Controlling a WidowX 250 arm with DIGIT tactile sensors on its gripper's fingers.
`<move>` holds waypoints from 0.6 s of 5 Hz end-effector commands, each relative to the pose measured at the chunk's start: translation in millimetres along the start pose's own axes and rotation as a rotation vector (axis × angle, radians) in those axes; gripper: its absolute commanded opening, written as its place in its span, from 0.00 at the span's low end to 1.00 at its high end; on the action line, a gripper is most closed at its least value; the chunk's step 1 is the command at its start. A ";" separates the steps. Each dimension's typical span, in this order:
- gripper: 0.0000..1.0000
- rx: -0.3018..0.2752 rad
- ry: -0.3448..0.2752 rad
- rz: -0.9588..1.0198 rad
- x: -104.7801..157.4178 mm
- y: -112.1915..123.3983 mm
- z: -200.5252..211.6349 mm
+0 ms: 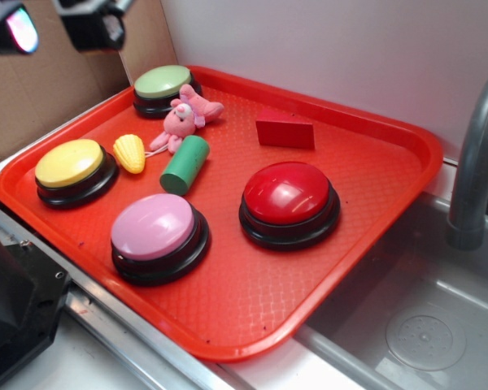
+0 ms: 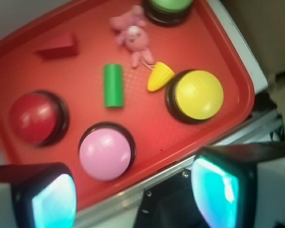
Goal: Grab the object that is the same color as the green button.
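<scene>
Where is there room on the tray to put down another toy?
Bare tray lies right of the red button and red wedge, and along the front edge. It is crowded around the green block, corn and pink plush.

**Distractors on the Red Tray**

A red tray [image 1: 374, 244] is set beside a sink [image 1: 439, 325]. On it are seen yellow [image 1: 69, 162], pink [image 1: 152, 226] and red [image 1: 286, 192] buttons, a corn toy [image 1: 130, 153], a pink plush [image 1: 181, 116] and a red wedge [image 1: 285, 130].
</scene>
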State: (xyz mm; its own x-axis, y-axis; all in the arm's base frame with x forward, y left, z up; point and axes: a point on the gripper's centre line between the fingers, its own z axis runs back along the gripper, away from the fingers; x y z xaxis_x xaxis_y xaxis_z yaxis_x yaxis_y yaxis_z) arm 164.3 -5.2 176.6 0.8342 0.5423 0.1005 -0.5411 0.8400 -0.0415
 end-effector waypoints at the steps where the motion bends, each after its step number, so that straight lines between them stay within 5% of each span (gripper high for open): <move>1: 1.00 -0.008 -0.071 0.142 24.8 -12.9 -57.4; 3: 1.00 -0.006 -0.093 0.175 44.7 -25.8 -108.7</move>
State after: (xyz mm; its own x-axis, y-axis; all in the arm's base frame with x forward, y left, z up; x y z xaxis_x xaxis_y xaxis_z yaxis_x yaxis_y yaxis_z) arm 224.2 -3.1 65.3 0.7165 0.6783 0.1630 -0.6806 0.7309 -0.0496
